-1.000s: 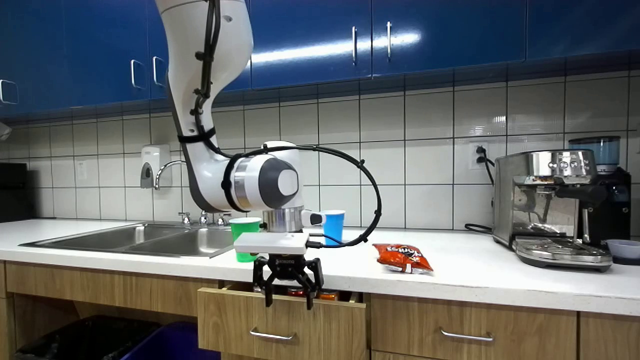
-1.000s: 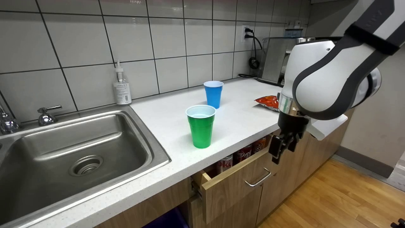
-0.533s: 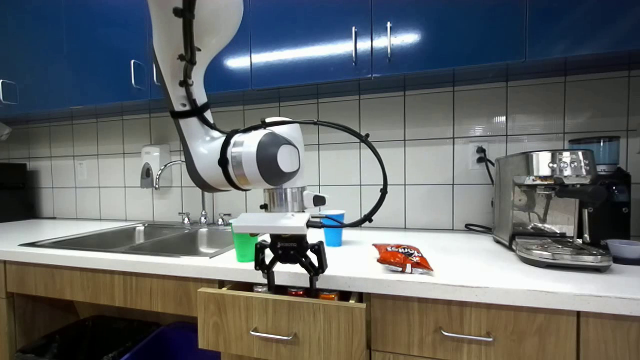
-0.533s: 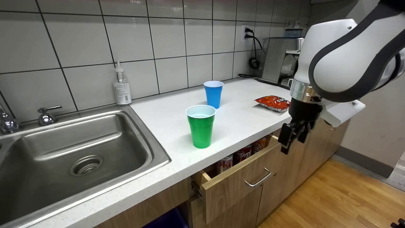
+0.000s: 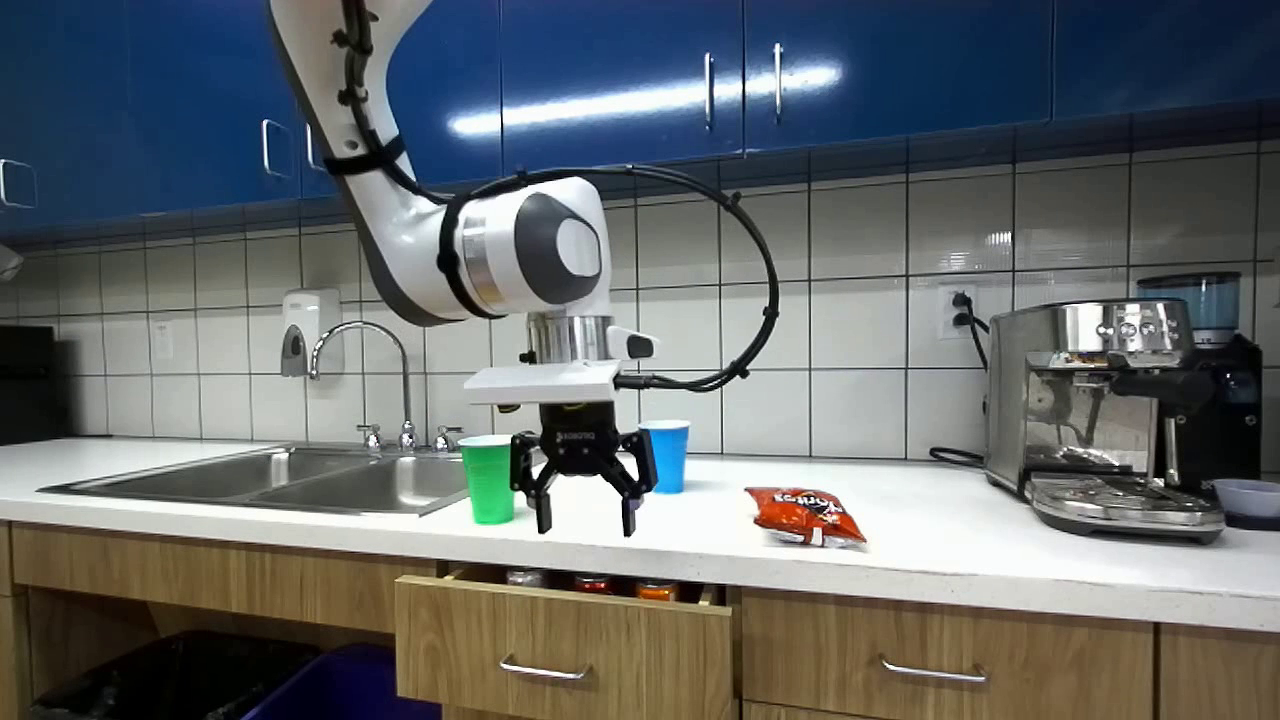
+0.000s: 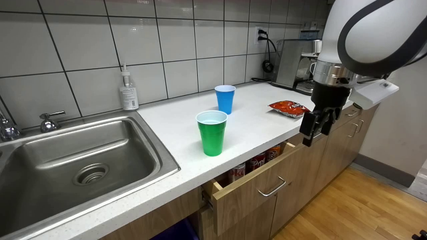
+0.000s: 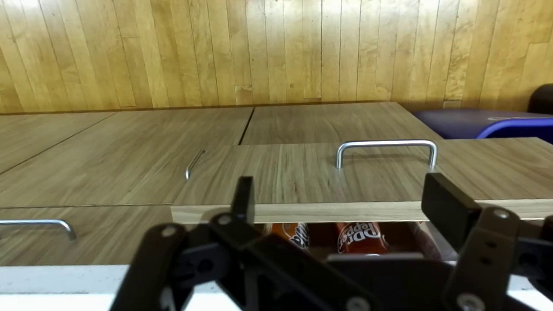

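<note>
Light-brown wooden drawer (image 5: 640,640) with a silver metal bar handle (image 5: 545,672) is partly pulled out under the white countertop (image 5: 930,520), and it lies below the end effector, a black two-fingered gripper (image 5: 586,528). Its front has the long axis along the counter edge, and the two fingers are spread in this same direction; only one white arm (image 5: 520,250) is present, so no other is nearer. The fingers stand wide apart with nothing between them, and I see no contact with the drawer. Inside it, in one row, stand an orange printed metal can (image 7: 293,233), a dark red metal can with white lettering (image 7: 360,237) and a silver metal can with red lettering (image 6: 237,172). In an exterior view only their tops show above the drawer front; in the wrist view a finger (image 7: 449,207) hides part of the silver can, and one end of the drawer is cut off at the edge. The back of the drawer is hidden beneath the countertop. A blue plastic cup (image 5: 675,455) is partly behind the gripper. Depth is difficult to judge, so perhaps the gripper is straight over the opening, perhaps slightly to one side.
</note>
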`<state>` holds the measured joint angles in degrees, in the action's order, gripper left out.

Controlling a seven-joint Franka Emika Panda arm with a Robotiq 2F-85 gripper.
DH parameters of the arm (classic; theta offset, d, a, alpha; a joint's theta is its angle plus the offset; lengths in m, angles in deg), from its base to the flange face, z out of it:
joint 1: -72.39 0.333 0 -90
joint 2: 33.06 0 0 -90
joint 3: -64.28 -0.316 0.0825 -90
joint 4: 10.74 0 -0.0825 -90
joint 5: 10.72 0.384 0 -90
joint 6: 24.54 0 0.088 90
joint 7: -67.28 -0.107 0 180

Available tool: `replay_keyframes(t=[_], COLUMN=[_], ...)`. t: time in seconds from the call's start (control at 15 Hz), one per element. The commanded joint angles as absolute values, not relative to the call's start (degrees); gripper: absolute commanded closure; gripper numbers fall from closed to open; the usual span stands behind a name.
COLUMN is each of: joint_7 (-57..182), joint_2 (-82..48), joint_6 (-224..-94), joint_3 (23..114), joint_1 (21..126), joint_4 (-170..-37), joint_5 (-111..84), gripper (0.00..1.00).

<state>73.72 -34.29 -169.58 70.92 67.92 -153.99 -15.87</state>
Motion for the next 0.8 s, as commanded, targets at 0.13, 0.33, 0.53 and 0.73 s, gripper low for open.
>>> replay_keyframes(t=[0.13, 0.33, 0.53, 0.73], joint_7=[69.59, 71.69, 71.68, 71.67], joint_2=[-38.33, -37.31, -37.32, -37.32], joint_6=[-164.07, -166.11, -165.95, -165.93], joint_3=[70.08, 70.39, 70.39, 70.39], joint_1=[67.5, 67.51, 67.51, 67.51], joint_4=[-153.13, -153.5, -153.5, -153.5], joint_5=[-19.64, -18.06, -18.09, -18.1], gripper=[0.0, 0.0, 0.0, 0.0])
